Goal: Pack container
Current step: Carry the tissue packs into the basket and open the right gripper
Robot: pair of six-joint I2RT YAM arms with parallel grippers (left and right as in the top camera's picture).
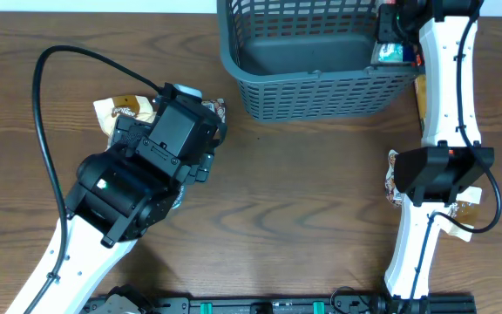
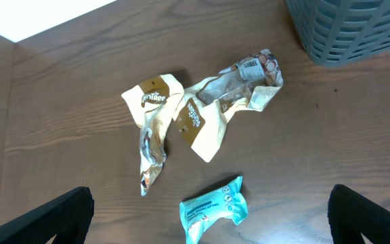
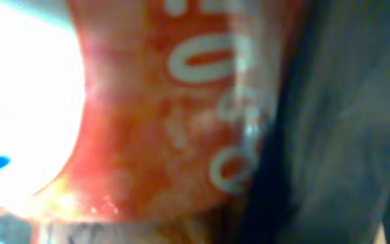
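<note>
Container [image 1: 321, 92] stands at the far middle of the surface [image 1: 303, 192]. Left jaws hang wide apart over cream packets [image 2: 181, 115] and a teal packet [image 2: 212, 210]. Right jaws, at its right rim by a red packet [image 3: 181, 102]: state unclear.

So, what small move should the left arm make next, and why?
Probably lower the left fingers straight onto the teal packet. They stand wide open, holding nothing, the packet lies centred below them, apart from the cream packets, and it is not yet in the container.
</note>
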